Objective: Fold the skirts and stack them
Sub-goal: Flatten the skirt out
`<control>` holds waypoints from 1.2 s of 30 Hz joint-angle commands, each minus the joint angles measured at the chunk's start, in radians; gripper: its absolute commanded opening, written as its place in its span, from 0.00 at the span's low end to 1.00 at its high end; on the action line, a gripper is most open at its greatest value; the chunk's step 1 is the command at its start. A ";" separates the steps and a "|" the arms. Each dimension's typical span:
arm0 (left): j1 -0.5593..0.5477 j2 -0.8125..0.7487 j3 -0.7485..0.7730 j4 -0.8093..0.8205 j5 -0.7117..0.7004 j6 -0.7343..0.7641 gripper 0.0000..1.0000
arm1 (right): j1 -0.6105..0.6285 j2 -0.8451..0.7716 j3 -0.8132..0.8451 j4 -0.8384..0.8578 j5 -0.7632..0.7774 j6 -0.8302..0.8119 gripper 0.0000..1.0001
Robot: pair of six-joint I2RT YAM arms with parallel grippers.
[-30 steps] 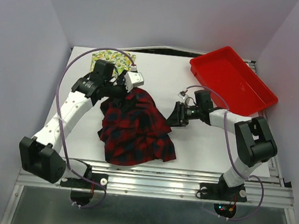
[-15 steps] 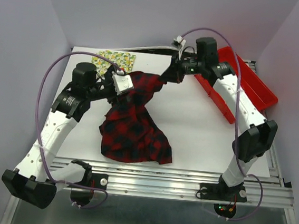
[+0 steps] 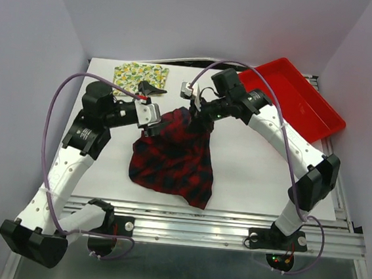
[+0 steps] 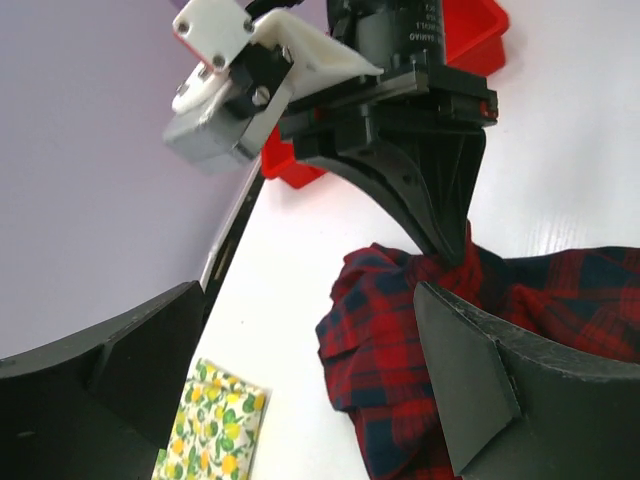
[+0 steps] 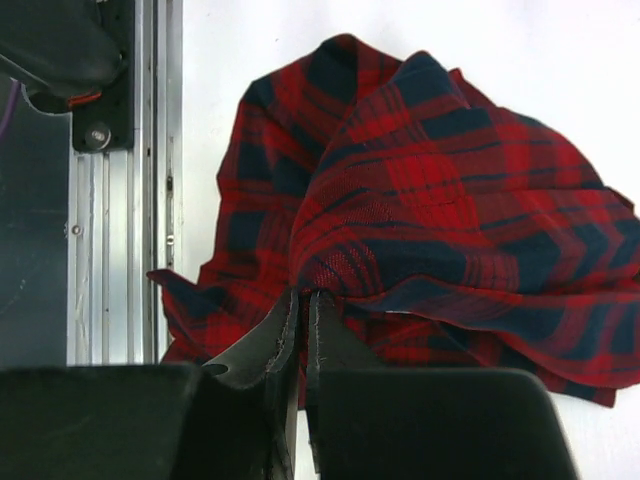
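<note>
Plaid skirt (image 3: 171,161) hangs bunched from the right pincer (image 5: 303,300). Its fingers are pressed together on a gathered fold of the upper edge, and the rest trails below it onto the counter (image 3: 256,166). Holding it high there probably lets the cloth fall open for folding. The left pincer (image 4: 305,300) faces it close by with fingers spread. The cloth sits beside one finger, ungripped, so it is likely seeking a second corner. Beyond the left pincer the lemon-print skirt (image 3: 139,77) lies flat.
</note>
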 commanded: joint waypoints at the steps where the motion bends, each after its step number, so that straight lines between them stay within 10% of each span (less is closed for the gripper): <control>1: -0.015 0.047 -0.019 0.025 0.136 0.101 0.98 | 0.024 -0.108 -0.017 0.042 0.035 -0.016 0.01; 16: -0.161 0.116 -0.086 -0.094 0.082 0.400 0.91 | 0.109 -0.085 0.030 0.059 0.006 0.016 0.01; 28: -0.205 0.099 -0.148 -0.173 -0.024 0.419 0.09 | 0.118 -0.107 0.028 0.119 0.050 0.063 0.02; 36: -0.152 0.030 -0.189 -0.065 -0.149 0.198 0.00 | -0.153 -0.207 -0.066 0.285 0.225 0.298 0.62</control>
